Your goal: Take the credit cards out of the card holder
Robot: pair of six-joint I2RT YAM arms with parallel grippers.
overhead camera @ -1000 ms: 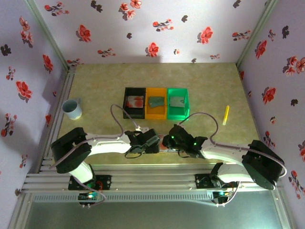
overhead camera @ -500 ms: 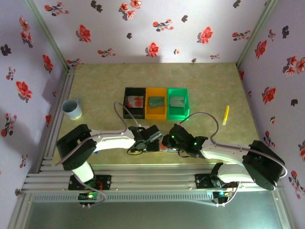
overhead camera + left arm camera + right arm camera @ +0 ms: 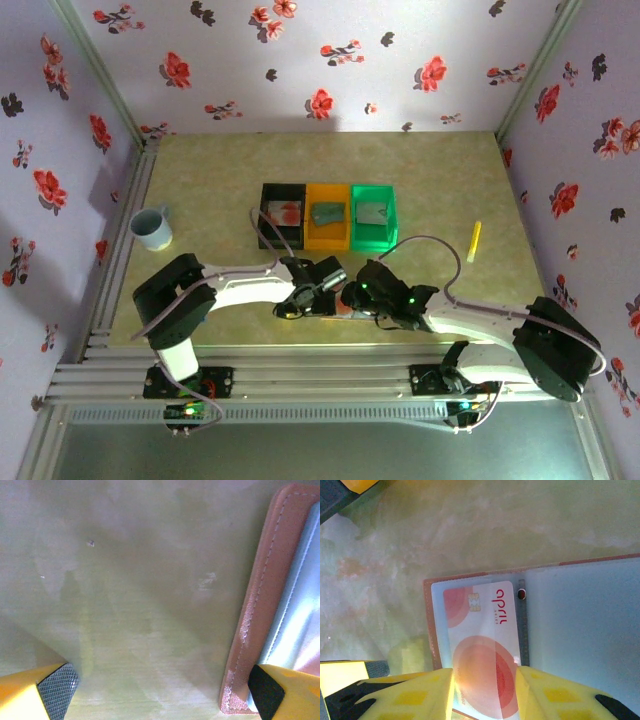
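Left arm's turned a little since a second ago, and the left gripper [image 3: 161, 690] now sits spread wide open. One fingertip [image 3: 266, 692] is over the stitched left edge of the card holder [image 3: 260, 605], with bare table [image 3: 125, 580] across the rest of the frame. The right gripper [image 3: 484, 695] straddles the credit card [image 3: 480, 640], which lies in the open holder's left pocket; can't tell if it's pinching. In the top view, the bins [image 3: 328, 215] are just above it all.

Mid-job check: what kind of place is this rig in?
Probably a small staged test booth, not a lived-in room: floral-papered walls box the table on three sides, an aluminium rail frame runs along its near edge, and three coloured bins sit in a row.
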